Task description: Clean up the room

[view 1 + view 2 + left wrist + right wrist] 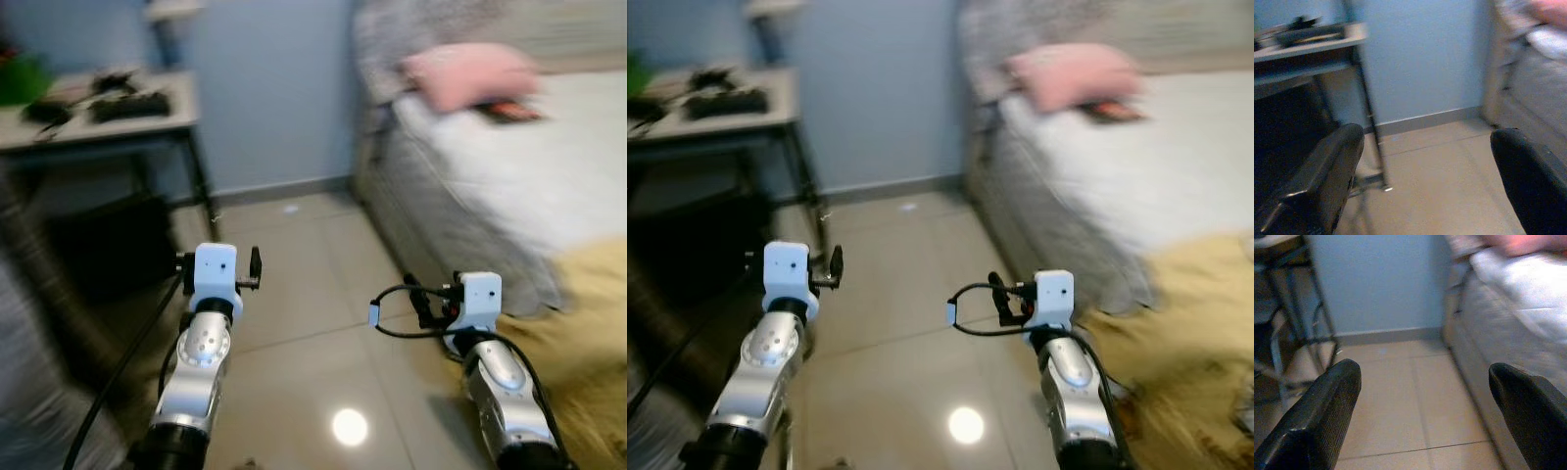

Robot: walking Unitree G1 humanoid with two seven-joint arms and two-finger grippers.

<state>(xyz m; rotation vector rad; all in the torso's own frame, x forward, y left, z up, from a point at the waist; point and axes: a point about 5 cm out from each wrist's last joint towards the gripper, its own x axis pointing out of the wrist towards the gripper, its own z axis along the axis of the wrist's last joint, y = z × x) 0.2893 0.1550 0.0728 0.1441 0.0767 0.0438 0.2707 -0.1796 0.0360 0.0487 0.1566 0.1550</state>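
Left eye view is blurring with motion, which suggests the robot is walking or turning across the tiled floor [294, 294] and is not yet at anything to tidy. Both arms are reaching forward at waist height over bare tile. The left tool [1425, 181] is standing spread wide with nothing between its fingers [1327, 176], and the right tool [1425, 411] is likewise spread and empty.

Judging the step as an approach, doing it well means letting the body settle before reaching, since nothing can be aimed at while the picture is smearing, and keeping both tools spread and level so neither clips the metal legs of the surface [108, 122] or the side of the bed [509, 166].

Candidates for tidying are lying well apart from both tools. On the bed, a pink pillow [470, 73] is resting near the head end, with a small dark object [505, 111] just beside it; what it is cannot be told. A yellow blanket [588, 323] is spilling down toward the floor just beside the right arm, making it the nearest thing. Dark items [127, 103] are sitting on the surface, ahead of the left tool and higher.
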